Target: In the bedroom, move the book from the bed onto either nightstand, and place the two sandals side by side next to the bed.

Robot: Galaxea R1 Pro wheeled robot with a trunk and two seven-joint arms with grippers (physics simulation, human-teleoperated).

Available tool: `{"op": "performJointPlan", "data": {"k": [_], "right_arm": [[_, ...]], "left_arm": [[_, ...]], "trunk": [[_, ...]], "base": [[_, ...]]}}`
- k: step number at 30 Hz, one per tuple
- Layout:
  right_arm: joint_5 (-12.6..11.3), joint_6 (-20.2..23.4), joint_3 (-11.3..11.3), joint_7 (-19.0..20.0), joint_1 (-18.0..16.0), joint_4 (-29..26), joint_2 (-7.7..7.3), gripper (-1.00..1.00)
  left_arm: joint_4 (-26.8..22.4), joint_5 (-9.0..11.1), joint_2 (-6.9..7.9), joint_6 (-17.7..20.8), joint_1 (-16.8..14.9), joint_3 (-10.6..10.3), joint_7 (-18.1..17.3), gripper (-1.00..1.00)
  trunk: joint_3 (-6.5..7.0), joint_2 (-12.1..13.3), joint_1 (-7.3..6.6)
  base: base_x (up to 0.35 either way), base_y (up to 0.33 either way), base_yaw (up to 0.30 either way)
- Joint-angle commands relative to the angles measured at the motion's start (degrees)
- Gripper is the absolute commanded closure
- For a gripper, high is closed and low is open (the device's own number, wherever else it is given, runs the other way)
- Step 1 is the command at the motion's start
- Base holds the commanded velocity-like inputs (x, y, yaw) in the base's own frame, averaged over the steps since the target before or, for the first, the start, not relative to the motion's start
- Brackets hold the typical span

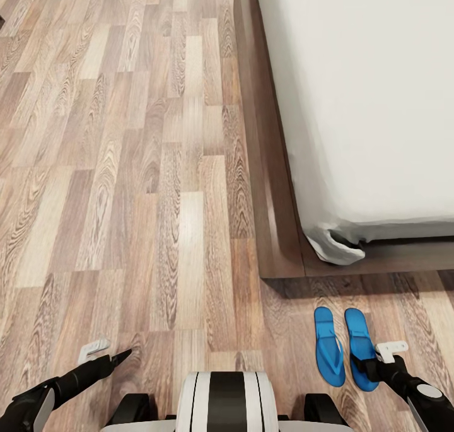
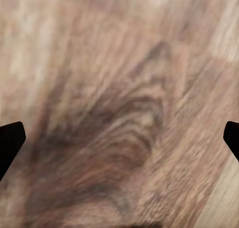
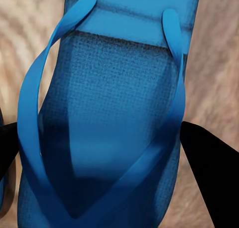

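Two bright blue sandals lie side by side on the wood floor just off the bed's corner, the left sandal [image 1: 328, 345] and the right sandal [image 1: 360, 349] parallel and nearly touching. My right gripper [image 1: 382, 358] grips the right sandal across its sides. In the right wrist view this sandal [image 3: 114, 118] with its thong straps lies between the fingers [image 3: 211, 170], so the gripper is closed on it. My left gripper [image 1: 107, 354] hangs open over bare floor, its fingertips [image 2: 10, 140] wide apart. The bed has a pale mattress [image 1: 366, 104] on a dark frame [image 1: 277, 243]. The book and nightstands are out of view.
Brown wood-plank floor [image 1: 126, 167] stretches wide to the left of the bed. The bed frame's dark ledge juts out beyond the mattress, its corner just ahead of the sandals. My own white and black trunk [image 1: 226, 400] sits at the bottom centre.
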Motion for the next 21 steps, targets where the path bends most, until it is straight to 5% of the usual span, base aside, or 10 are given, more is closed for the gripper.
{"op": "performJointPlan", "data": {"k": [1, 14, 15, 21], "right_arm": [[0.6, -0.1, -0.3, 0.5, 0.0, 0.0, 0.05, 1.00], [0.6, -0.1, -0.4, 0.4, 0.0, -0.1, 0.05, 1.00], [0.6, -0.1, -0.4, 0.4, 0.0, -0.1, 0.05, -1.00], [0.6, -0.1, -0.4, 0.4, 0.0, -0.1, 0.05, -1.00]], "left_arm": [[-0.1, -0.5, -0.06, 0.5, 0.0, 0.4, -0.5, -1.00], [-0.1, -0.5, -0.06, 0.5, 0.0, 0.4, -0.4, -1.00], [-0.1, -0.5, -0.06, 0.5, 0.0, 0.4, -0.4, -1.00], [-0.1, -0.5, -0.06, 0.5, 0.0, 0.4, -0.4, -1.00]], "trunk": [[-0.03, 0.0, -0.01], [-0.03, 0.0, -0.01], [-0.03, 0.0, -0.01], [-0.03, 0.0, -0.01]], "base": [[0.000, 0.000, 0.000], [0.000, 0.000, 0.000], [0.000, 0.000, 0.000], [0.000, 0.000, 0.000]]}}
